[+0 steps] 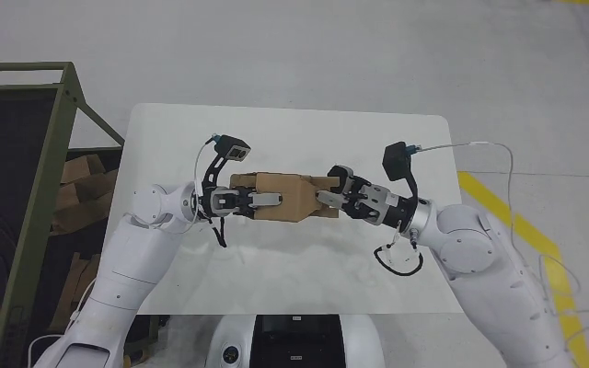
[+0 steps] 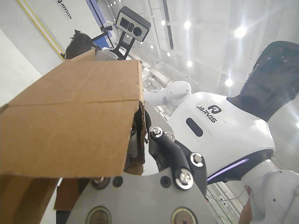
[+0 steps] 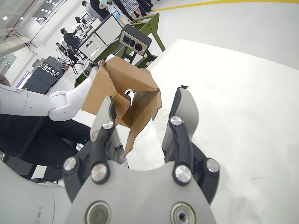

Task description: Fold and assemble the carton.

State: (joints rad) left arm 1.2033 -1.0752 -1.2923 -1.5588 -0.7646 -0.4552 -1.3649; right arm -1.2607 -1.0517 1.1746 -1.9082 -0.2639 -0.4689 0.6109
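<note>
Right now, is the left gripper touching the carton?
Touching. The left wrist view shows a wall of the carton pinched between the fingers of the left gripper.

A white table stands on a pale grey, glossy floor. Just beside the table's left edge is an olive-green metal frame bin with flattened cardboard scraps inside. A yellow stripe runs across the floor off the table's right corner. Beyond the table, past the green frame, stand pale grey cabinets and darker racks. Above the table, a white ceiling carries rows of round lamps, with a white perforated wall panel below it.
</note>
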